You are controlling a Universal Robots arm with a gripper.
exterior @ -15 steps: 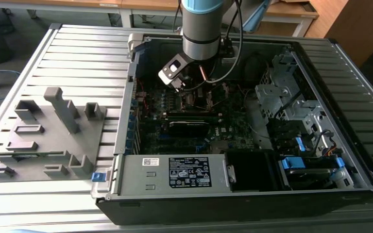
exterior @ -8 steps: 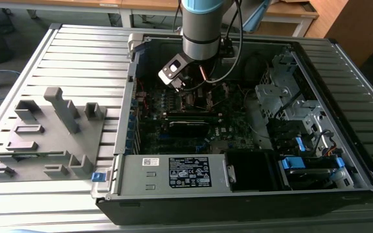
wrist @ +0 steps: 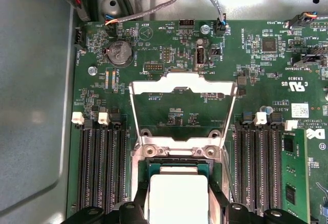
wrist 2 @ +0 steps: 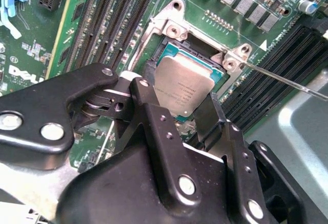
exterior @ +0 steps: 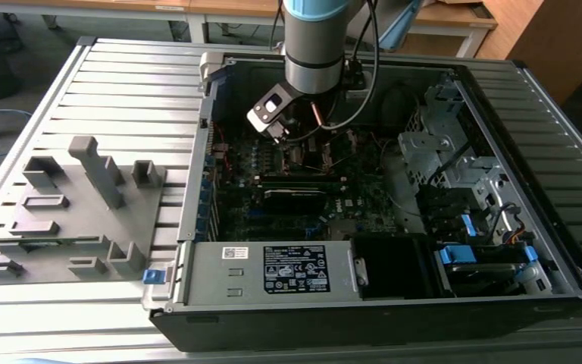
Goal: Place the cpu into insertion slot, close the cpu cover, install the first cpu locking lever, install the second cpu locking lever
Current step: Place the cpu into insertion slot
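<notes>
The cpu (wrist 2: pixel 185 83), a grey metal square, sits at the insertion slot (wrist 2: pixel 163 49) on the green motherboard. It looks level; I cannot tell whether it is fully seated. My gripper (wrist 2: pixel 177 98) is shut on the cpu, with one black finger (wrist 2: pixel 146 106) against each of two opposite edges. In the first wrist view the cpu (wrist: pixel 178 190) looks bright between the fingers. The cpu cover (wrist: pixel 182 82), a silver frame with a window, stands swung open beyond the slot. A thin metal locking lever (wrist 2: pixel 287 80) sticks out free beside the slot. In the exterior view my gripper (exterior: pixel 289 140) reaches down into the open computer case.
Black memory slots (wrist: pixel 100 162) flank the slot on both sides. Cables (wrist: pixel 154 6) run along the case wall. The case (exterior: pixel 372 296) holds a power supply and drive cages with blue clips. A grey parts fixture (exterior: pixel 69 212) lies at the exterior view's left.
</notes>
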